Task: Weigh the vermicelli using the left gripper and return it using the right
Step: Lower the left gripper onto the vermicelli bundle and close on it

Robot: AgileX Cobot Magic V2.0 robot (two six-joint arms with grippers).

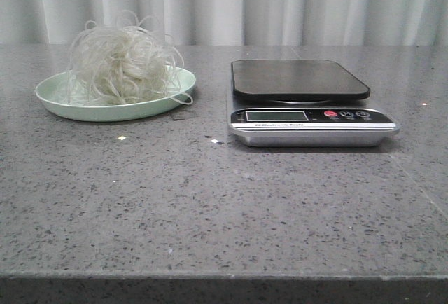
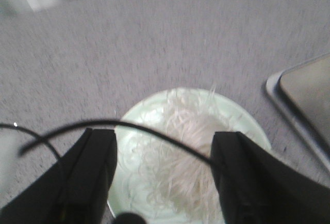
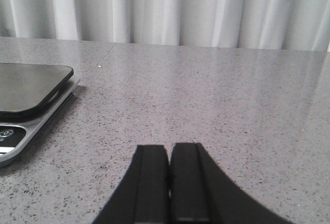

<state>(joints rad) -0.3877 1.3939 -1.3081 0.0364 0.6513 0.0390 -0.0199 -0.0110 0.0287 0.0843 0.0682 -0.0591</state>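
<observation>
The vermicelli (image 1: 122,62), a fluffy whitish tangle of thin strands, lies on a pale green plate (image 1: 63,104) at the back left of the table. A silver kitchen scale (image 1: 301,80) with a dark platform stands to its right. Neither arm shows in the front view. In the left wrist view my left gripper (image 2: 165,136) is open and hovers above the vermicelli (image 2: 191,152), its black fingers (image 2: 95,172) standing either side of it. In the right wrist view my right gripper (image 3: 169,149) is shut and empty above bare table, to the right of the scale (image 3: 31,90).
The table is grey speckled stone (image 1: 224,206), with its front edge near the bottom of the front view. A pale curtain (image 1: 245,3) hangs behind it. A thin black cable (image 2: 154,131) crosses in front of the left gripper's fingers.
</observation>
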